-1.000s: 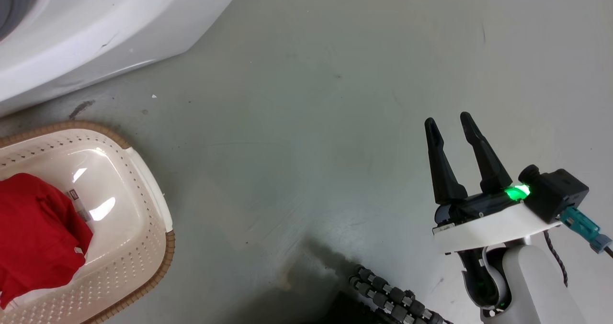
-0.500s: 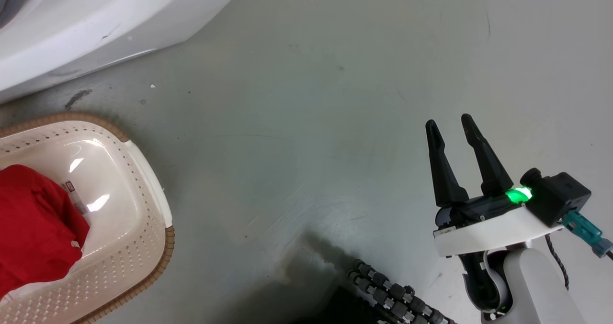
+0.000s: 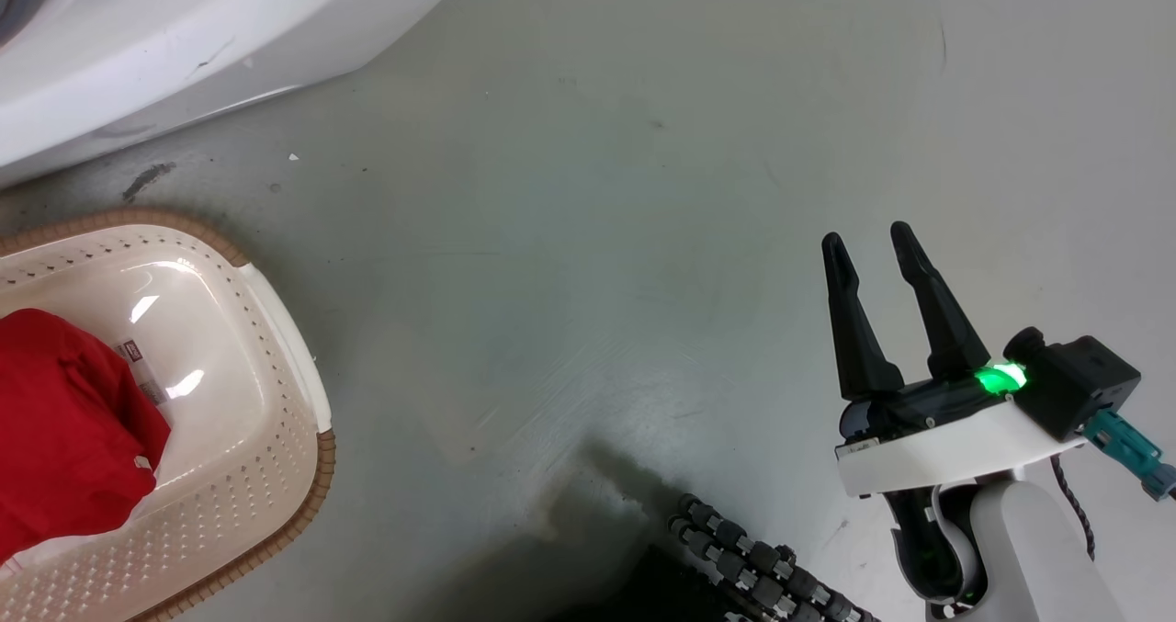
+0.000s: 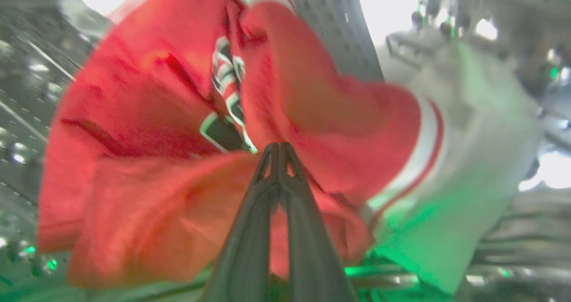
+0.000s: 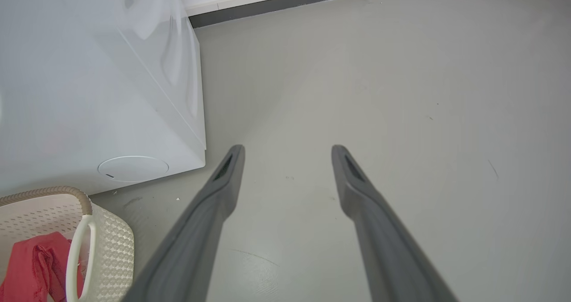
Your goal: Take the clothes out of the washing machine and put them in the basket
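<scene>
Left hand: fingers pressed together at the tips, pinching a fold of the striped top. Both fingers show bare down to their tips, so the grip is shallow. The view is blurred. The perforated steel drum shows behind the cloth, so the top is judged to be inside the washer or at its mouth. Right hand: fingers wide apart, holding nothing, over bare floor, well apart from the washer. The basket stands on the floor just beside the washer's front, and the plain red top is already heaped at one end of it.

Risks: the pinch is on a single fold, and thin, smooth-looking knit could slide out under its own hanging weight. The loose white panel trails wide and could catch at the washer's mouth or land on the floor short of the basket. The basket is small and partly filled, so a sprawling drop may drape over the rim.

Materials: both tops are soft, limp and creased, the striped one red with white panels and thin banding. The basket is glossy cream plastic with rounded corners, punched walls and a brown woven rim. The washer shell is smooth, hard and white.
</scene>
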